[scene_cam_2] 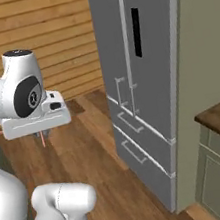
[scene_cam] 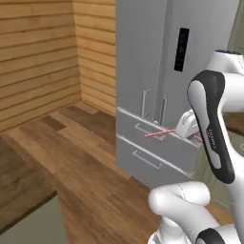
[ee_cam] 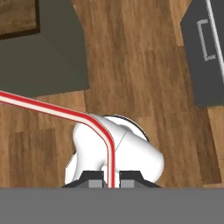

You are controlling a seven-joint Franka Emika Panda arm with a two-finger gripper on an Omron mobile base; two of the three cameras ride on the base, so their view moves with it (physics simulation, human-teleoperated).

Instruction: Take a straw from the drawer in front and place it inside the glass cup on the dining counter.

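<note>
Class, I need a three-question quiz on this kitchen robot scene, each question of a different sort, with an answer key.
1. True or false: the gripper is shut on the straw.
2. Multiple choice: in the left base view, the straw appears in front of which appliance? A) fridge B) oven C) dishwasher
3. Fill in: in the hand view, below the straw lies a wooden ____.

Key
1. True; it runs up from between the fingertips, then bends.
2. A
3. floor
</note>
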